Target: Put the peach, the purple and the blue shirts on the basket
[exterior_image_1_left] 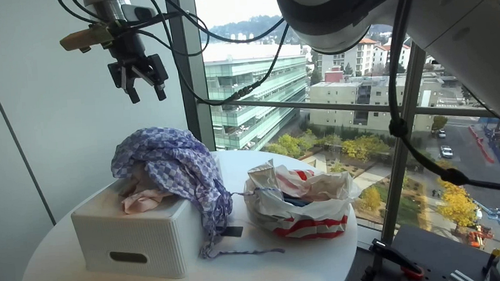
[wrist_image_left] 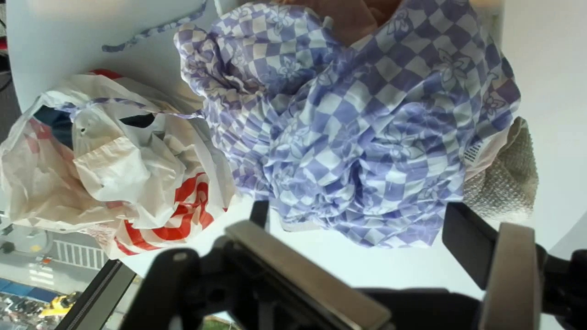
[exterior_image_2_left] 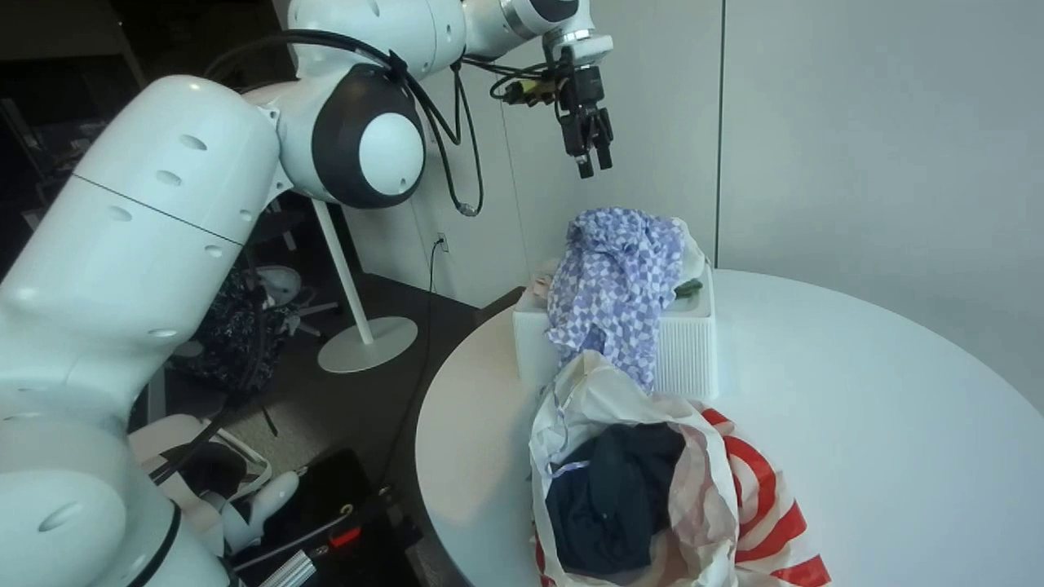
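The white basket [exterior_image_1_left: 151,229] stands on the round table, clothes heaped on its top. Uppermost is the purple checked shirt [exterior_image_1_left: 169,163], bunched up and hanging over the side that faces the bag; one of its thin straps [wrist_image_left: 151,110] stretches onto the bag. Partly under it, the peach shirt [exterior_image_1_left: 143,200] shows at an end of the basket. Inside the plastic bag lies the dark navy blue shirt [exterior_image_2_left: 616,497]. My gripper [exterior_image_1_left: 147,96] hangs well above the heap, apart from it. In the wrist view its fingers [wrist_image_left: 467,238] are spread wide with nothing between them.
Close beside the basket sits the white and red plastic bag [exterior_image_2_left: 758,489]. A greyish textured cloth [wrist_image_left: 509,178] pokes out from under the purple shirt. On the table [exterior_image_1_left: 284,273] are a loose strap end and a small dark rectangle [exterior_image_1_left: 232,232]. A wall and windows stand behind.
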